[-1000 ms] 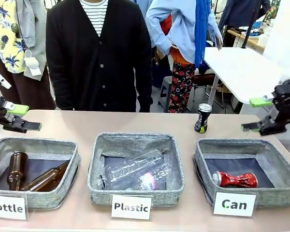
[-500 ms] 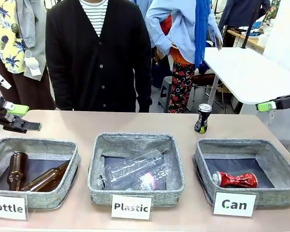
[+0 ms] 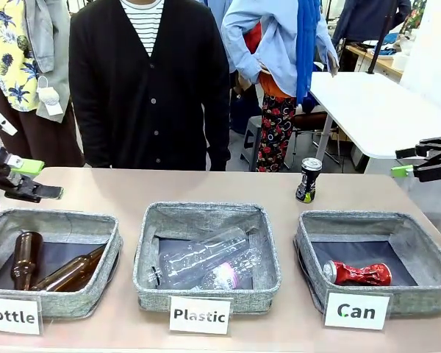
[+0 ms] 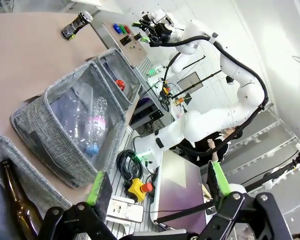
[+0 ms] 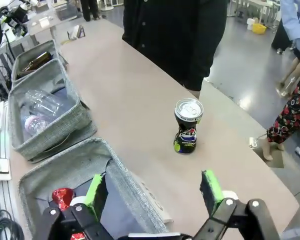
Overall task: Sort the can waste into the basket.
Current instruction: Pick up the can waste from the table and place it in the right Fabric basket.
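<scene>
the right gripper (image 5: 152, 192) hung with its jaws wide apart and nothing between them, touching nothing. in the front view the right gripper (image 3: 426, 158) sat high at the right edge of the picture, above and behind the far right corner of the table (image 3: 206, 187), well clear of the baskets. from its wrist view, the green pads (image 5: 96, 194) framed the tabletop, with the black can (image 5: 187, 126) standing upright ahead of the fingers, apart from them. the left gripper (image 4: 157, 184) was likewise spread wide and empty; in the front view it (image 3: 29, 180) hovered at the left edge above the far side of the "bottle" basket (image 3: 88, 294), holding nothing.

the black can (image 3: 308, 179), with yellow-green marks and a silver top, stood on the table just behind the far left corner of the "can" basket (image 3: 419, 298), outside it. the red can (image 3: 358, 273) lay on its side on the dark liner inside that basket, silver end toward the picture's left.

the "plastic" basket (image 3: 147, 257) in the middle held clear plastic bottles (image 3: 202, 263) lying down. the "bottle" basket held two brown glass bottles (image 3: 26, 259) lying against each other. a person in a black cardigan (image 3: 148, 81) stood at the far side of the table, opposite the middle basket. nothing lay between the right gripper and the standing can.
</scene>
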Robot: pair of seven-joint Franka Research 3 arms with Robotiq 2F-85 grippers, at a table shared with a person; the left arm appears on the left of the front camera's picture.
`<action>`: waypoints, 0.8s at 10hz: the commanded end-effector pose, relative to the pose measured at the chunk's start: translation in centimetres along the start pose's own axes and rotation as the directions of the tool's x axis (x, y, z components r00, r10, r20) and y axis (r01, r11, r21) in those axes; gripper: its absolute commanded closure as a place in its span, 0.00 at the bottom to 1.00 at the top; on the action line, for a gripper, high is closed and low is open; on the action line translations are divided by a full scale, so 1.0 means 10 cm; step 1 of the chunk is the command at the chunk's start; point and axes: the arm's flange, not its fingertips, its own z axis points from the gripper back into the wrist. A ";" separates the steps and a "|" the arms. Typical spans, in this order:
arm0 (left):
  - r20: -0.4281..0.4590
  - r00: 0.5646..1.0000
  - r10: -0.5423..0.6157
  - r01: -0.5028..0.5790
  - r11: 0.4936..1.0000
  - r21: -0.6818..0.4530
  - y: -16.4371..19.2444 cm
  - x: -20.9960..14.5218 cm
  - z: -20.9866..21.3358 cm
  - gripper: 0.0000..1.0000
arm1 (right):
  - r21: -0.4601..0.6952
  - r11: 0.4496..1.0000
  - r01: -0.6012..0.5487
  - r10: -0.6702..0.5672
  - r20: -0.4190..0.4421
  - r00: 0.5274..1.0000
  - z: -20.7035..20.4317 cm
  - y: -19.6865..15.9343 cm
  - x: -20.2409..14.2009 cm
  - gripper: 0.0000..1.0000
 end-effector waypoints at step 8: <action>-0.001 1.000 0.007 -0.007 1.000 -0.003 -0.02 -0.02 0.01 0.00 | 0.014 0.972 -0.235 0.234 0.056 0.971 -0.75 -1.01 -0.12 0.00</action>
